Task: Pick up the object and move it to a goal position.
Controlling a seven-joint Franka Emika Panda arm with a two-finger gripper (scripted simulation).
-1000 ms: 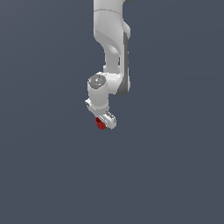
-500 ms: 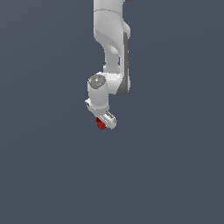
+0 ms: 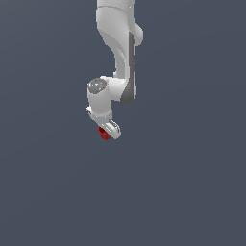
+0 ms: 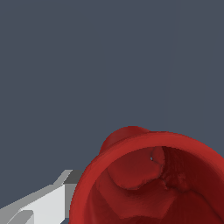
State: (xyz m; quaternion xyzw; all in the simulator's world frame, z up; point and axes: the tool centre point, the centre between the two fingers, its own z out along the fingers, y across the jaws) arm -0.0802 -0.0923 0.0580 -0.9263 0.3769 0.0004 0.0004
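Pincer (image 3: 108,132) and red cup (image 3: 103,134) moved slightly to the exterior view's left.

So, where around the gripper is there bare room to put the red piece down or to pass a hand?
Nearly everywhere: the plain grey ground is bare to the exterior view's left and right of the arm, and below the gripper. The only crowded spot is at the gripper itself, where the red piece sits against the fingers. The wrist view shows bare grey beyond the piece.
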